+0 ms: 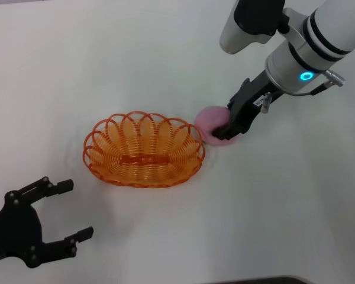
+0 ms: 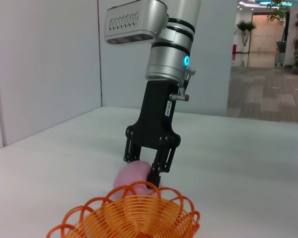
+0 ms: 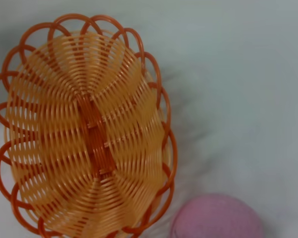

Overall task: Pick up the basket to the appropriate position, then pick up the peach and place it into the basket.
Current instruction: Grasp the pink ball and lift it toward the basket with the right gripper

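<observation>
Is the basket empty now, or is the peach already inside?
Empty: the basket shows bare weave; the peach sits on the table beside it.

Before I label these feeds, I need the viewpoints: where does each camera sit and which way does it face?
Head: above, looking down at the table; shows the basket, the open left gripper, and the right gripper around the peach.
Left wrist: low, looking across the basket rim at the right gripper on the peach.
Right wrist: looking straight down on basket and peach; none of the robot shows.
All three share basket and peach.
</observation>
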`<state>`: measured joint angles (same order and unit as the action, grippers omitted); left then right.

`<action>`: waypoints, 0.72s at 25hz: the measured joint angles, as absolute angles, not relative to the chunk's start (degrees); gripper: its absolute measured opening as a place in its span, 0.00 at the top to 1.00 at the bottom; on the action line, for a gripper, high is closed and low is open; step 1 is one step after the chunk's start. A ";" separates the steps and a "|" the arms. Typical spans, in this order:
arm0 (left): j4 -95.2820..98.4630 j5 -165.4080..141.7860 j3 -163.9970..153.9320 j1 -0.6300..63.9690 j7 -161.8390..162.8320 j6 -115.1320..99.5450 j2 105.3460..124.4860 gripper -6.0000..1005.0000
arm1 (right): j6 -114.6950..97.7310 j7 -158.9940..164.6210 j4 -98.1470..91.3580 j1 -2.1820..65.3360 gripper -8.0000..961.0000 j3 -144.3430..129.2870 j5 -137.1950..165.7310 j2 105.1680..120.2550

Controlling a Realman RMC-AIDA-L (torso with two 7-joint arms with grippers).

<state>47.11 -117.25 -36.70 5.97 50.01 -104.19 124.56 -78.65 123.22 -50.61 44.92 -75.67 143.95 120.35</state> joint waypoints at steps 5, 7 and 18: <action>47.11 -117.25 -36.33 5.97 50.01 -104.23 124.46 0.14 | -79.32 123.29 -51.21 44.92 0.58 -74.85 143.96 120.29; 47.11 -117.25 -36.30 5.97 50.01 -104.24 124.43 0.14 | -80.45 123.30 -52.41 44.77 0.60 -73.70 144.07 120.19; 47.21 -118.21 -34.65 5.93 50.01 -104.33 124.38 0.14 | -92.83 120.62 -59.82 44.18 0.70 -61.14 138.72 119.70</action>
